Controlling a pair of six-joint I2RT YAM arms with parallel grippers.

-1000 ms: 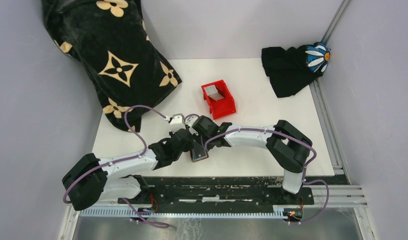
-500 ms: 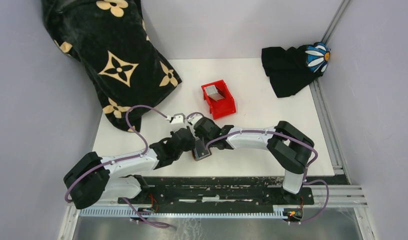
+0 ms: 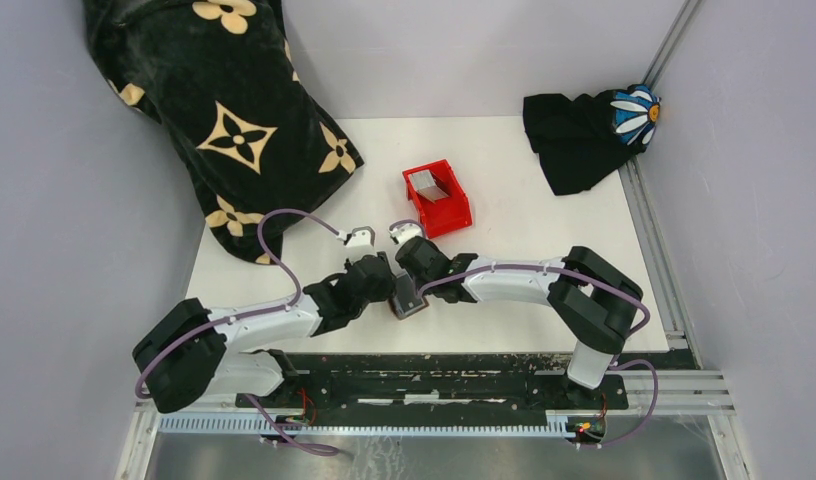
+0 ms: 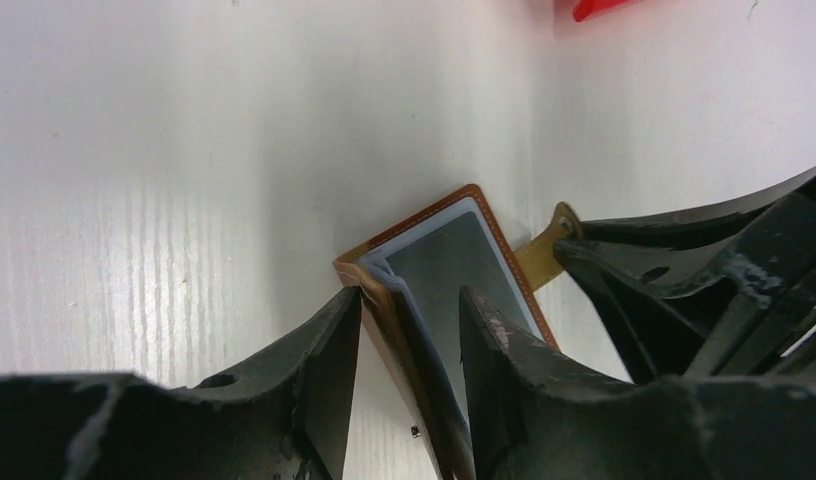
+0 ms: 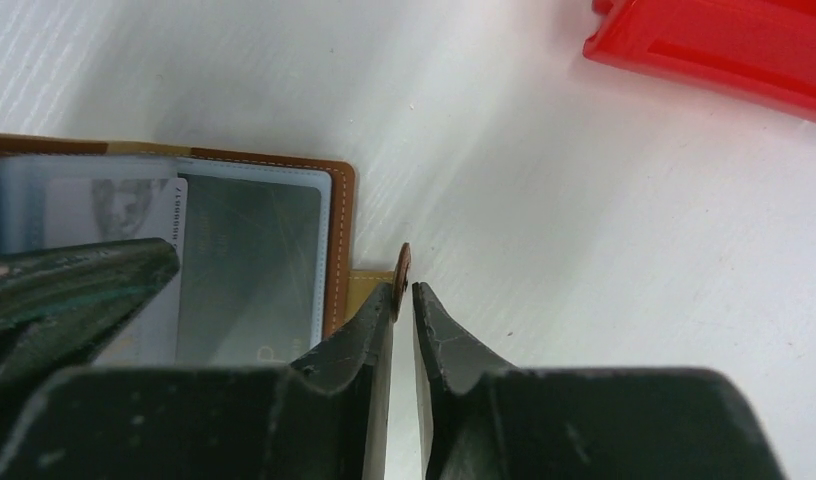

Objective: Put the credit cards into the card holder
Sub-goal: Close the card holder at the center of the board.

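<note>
The card holder (image 5: 341, 240) needs the right end effector (image 5: 405, 290), pinching its snap tab (image 4: 544, 255), pulling taut while the left end effector (image 4: 410, 295), spread astride the raised leaf, seats the credit card (image 4: 454, 265).

Brown card holder (image 4: 454, 262), red bin (image 3: 449, 222)

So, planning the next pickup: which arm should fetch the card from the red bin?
Right, probably: the bin lies on that side of the wallet; the right tool only pinches the tab, while the left tool straddles a leaf.
</note>
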